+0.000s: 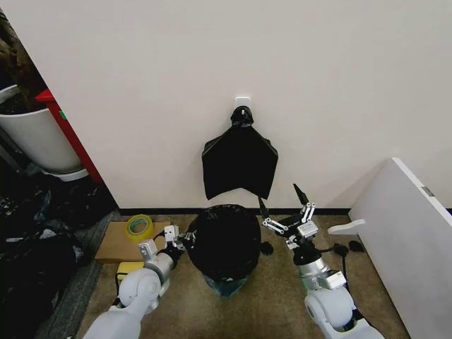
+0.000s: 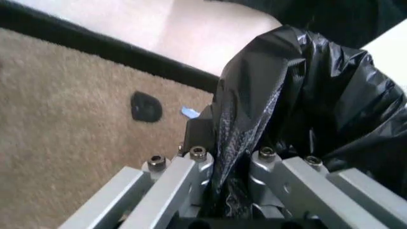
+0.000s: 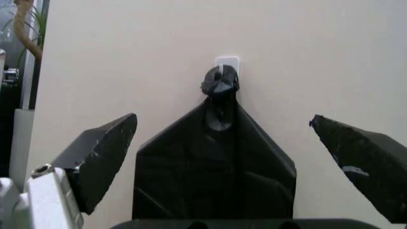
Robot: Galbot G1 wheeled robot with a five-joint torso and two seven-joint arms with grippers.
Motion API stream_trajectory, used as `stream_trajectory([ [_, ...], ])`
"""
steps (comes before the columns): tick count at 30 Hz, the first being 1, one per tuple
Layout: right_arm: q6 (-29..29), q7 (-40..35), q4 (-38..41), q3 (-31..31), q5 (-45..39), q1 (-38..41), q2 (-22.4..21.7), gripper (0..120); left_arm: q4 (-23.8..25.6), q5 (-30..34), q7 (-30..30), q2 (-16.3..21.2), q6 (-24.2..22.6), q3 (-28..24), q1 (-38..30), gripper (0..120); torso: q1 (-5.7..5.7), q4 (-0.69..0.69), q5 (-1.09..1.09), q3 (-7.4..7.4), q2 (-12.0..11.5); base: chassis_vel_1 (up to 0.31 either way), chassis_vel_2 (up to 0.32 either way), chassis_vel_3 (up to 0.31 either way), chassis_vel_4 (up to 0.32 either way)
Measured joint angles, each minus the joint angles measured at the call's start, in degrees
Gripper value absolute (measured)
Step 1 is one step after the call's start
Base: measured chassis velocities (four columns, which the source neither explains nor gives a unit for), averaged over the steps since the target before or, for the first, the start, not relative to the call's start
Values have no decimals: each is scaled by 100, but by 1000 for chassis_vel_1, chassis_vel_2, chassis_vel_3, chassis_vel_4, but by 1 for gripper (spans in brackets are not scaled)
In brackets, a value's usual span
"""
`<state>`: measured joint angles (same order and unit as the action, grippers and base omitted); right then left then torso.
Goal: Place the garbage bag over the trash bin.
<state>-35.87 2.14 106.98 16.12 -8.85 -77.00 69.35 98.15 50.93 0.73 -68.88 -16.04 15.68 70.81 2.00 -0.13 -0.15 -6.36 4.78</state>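
Two end effectors | left (image 1: pixel 178 242) clamped on bag (image 1: pixel 224 239) at bin (image 1: pixel 227 285) | right (image 1: pixel 284 207) spread apart, free | advice: pull hem evenly down.

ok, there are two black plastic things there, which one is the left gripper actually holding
The garbage bag draped over the bin, pinched at its side in the left gripper. The other, a flat bundle, hangs from a wall hook, untouched.

Glossy, crinkled plastic garbage bag (image 2: pixel 305 90)
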Motion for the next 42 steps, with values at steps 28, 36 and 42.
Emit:
stream_trajectory([
  [28,66,-65,-27,7,-39,-38,77,100,1270,-224,575,177,40,275,489,83,0,0,0,0,0,0,0,0,0],
  [36,94,-95,114,25,-27,-205,124,100,611,-243,793,-122,47,201,286,100,0,0,0,0,0,0,0,0,0],
  [42,99,-105,221,64,0,-308,111,100,362,-232,1156,-240,-28,185,173,100,0,-1,2,1,0,0,0,0,0],
])
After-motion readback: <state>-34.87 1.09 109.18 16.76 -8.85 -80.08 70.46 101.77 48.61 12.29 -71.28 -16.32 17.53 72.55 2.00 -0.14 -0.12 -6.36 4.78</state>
